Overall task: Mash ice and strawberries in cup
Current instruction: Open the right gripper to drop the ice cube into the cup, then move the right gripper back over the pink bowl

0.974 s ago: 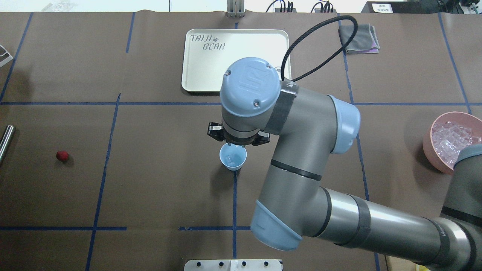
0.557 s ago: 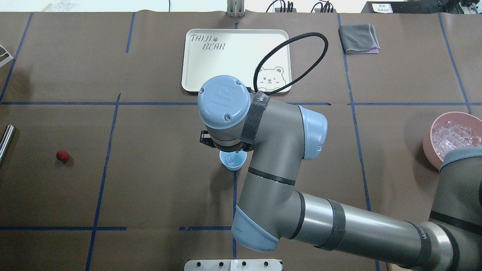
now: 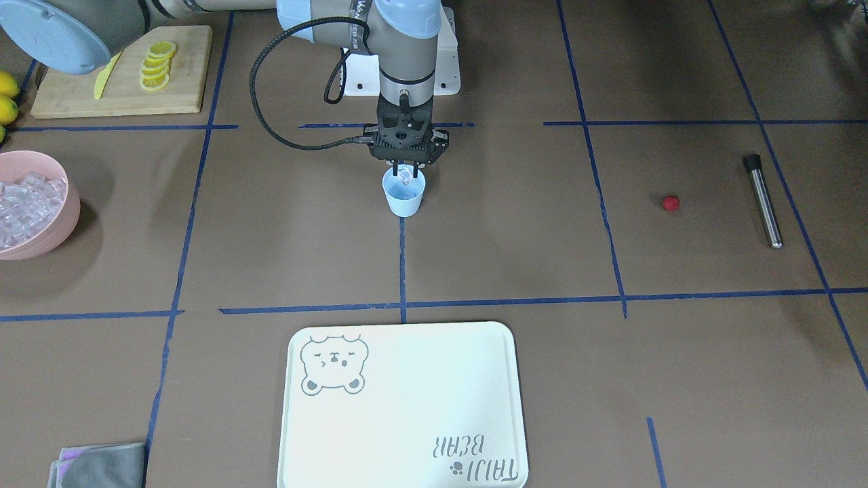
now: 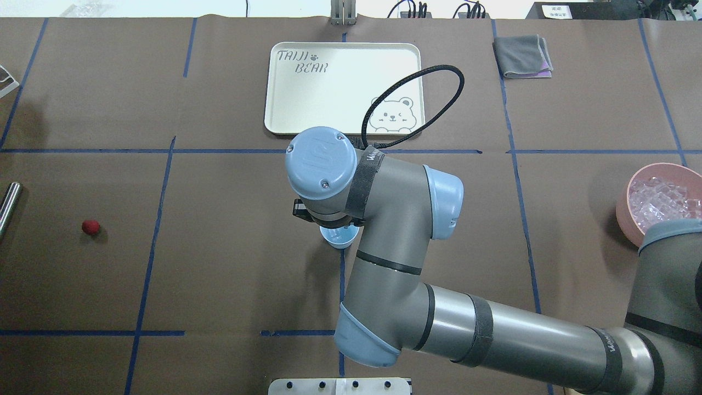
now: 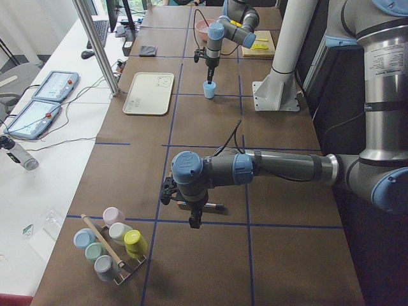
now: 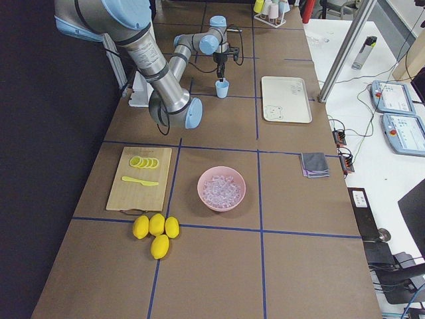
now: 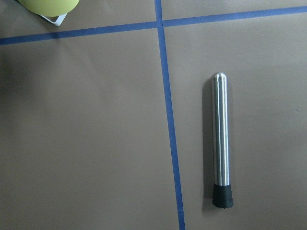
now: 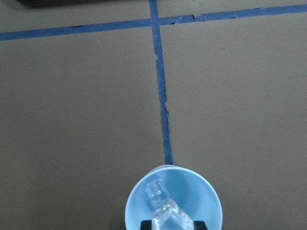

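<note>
The pale blue cup (image 3: 404,198) stands at the table's middle, on a blue tape line. My right gripper (image 3: 405,171) hangs straight over its mouth, shut on a clear ice cube (image 8: 169,218). A second ice cube (image 8: 155,192) lies inside the cup (image 8: 192,191). In the overhead view the right wrist hides most of the cup (image 4: 339,240). The red strawberry (image 4: 90,226) lies alone far on my left side. My left gripper (image 5: 193,223) points down over a steel muddler (image 7: 220,139); I cannot tell whether it is open or shut.
A pink bowl (image 3: 47,240) heaped with ice sits at my right. Far ahead lies a white bear tray (image 4: 340,88), with a grey cloth (image 4: 524,55) to the right of it. A cutting board (image 3: 122,88) with lemon slices, whole lemons (image 6: 156,229) and a rack of cups (image 5: 108,245) stand near the table's ends.
My right wrist has swung left and nearer in the overhead view and now covers most of the cup. The cup and strawberry have stayed put.
</note>
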### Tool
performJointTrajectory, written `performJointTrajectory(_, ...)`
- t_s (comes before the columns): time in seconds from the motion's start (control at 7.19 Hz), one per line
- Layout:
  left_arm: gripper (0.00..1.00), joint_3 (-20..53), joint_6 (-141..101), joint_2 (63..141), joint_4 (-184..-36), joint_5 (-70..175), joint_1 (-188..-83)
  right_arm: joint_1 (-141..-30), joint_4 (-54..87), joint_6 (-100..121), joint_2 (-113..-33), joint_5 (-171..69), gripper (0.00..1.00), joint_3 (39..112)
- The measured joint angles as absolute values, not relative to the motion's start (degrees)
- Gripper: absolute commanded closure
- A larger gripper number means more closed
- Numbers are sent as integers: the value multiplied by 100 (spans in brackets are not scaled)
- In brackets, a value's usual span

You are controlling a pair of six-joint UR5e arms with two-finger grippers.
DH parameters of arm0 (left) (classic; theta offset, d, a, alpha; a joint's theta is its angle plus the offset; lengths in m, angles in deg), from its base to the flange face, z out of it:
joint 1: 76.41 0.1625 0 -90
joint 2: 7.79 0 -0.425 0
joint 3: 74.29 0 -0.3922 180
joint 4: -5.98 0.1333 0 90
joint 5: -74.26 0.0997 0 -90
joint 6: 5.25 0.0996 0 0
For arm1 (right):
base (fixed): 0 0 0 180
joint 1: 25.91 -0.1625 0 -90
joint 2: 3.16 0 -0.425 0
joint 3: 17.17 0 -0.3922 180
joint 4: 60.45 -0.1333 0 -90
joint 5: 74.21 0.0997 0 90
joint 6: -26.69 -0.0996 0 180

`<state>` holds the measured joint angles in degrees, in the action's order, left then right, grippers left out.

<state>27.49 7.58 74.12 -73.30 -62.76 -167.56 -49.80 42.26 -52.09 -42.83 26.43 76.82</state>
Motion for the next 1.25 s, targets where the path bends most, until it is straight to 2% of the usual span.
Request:
performJointTrajectory(0.84,0,2748,758,7413,-7338,-6276,-16744,-5325,4246,-4931,-4403,2982,2,7857)
performJointTrajectory(1.25,0,2749,758,7413,-7339,-6276,-16736,-6300,4238,-3486,-5725,3749,2,8987)
